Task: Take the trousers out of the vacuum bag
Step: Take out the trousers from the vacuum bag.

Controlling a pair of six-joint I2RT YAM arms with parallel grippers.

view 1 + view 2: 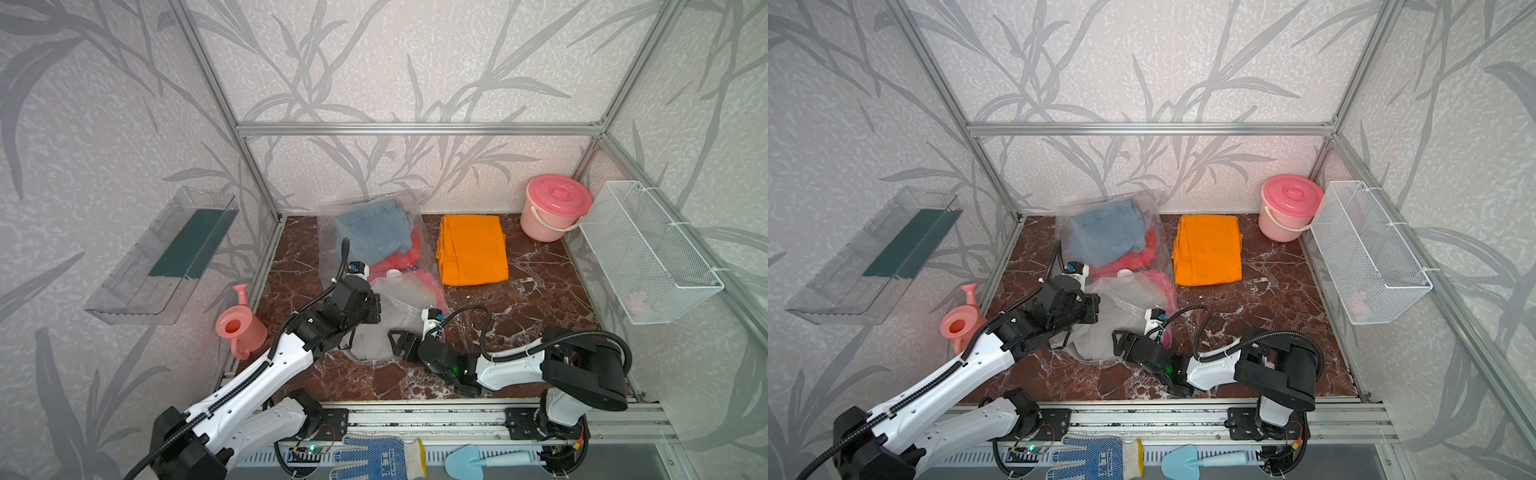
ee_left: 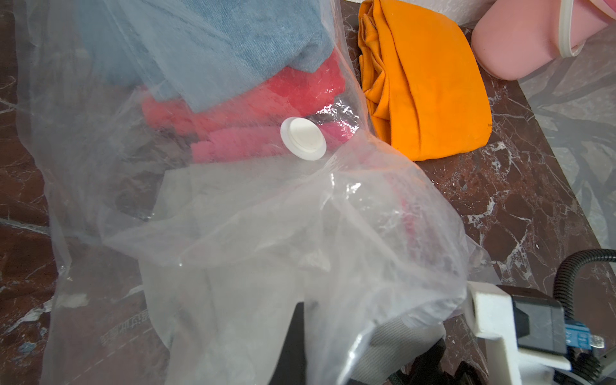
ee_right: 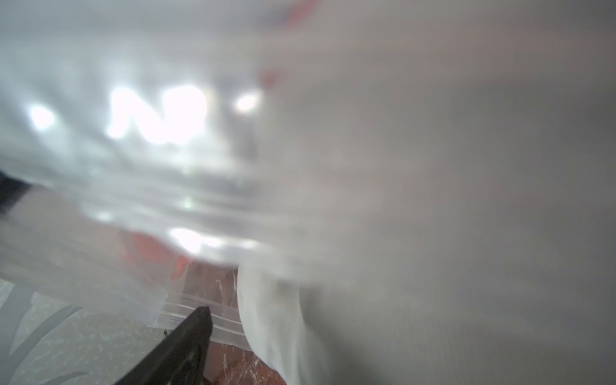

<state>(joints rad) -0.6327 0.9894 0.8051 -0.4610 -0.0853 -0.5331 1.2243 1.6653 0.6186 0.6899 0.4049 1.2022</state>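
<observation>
Pinches the slippery vacuum bag [image 1: 415, 291] near the centre of the counter [image 1: 523, 328] with left end effector [image 1: 376, 309] pressed together, spreads right end effector [image 1: 395, 345] at its six-o'clock mouth toward soft, limp grey trousers [image 1: 372, 343], likely best gripped at a thick fold, with orange trousers [image 1: 471, 249] out at three o'clock.

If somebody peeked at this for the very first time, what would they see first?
Probably the bright orange trousers, lying folded on the dark marble table, outside the bag and to its right in both top views. Next comes the crinkly clear vacuum bag in the middle, stuffed with blue denim and red cloth. Then there is the pink bucket in the far right corner.
</observation>
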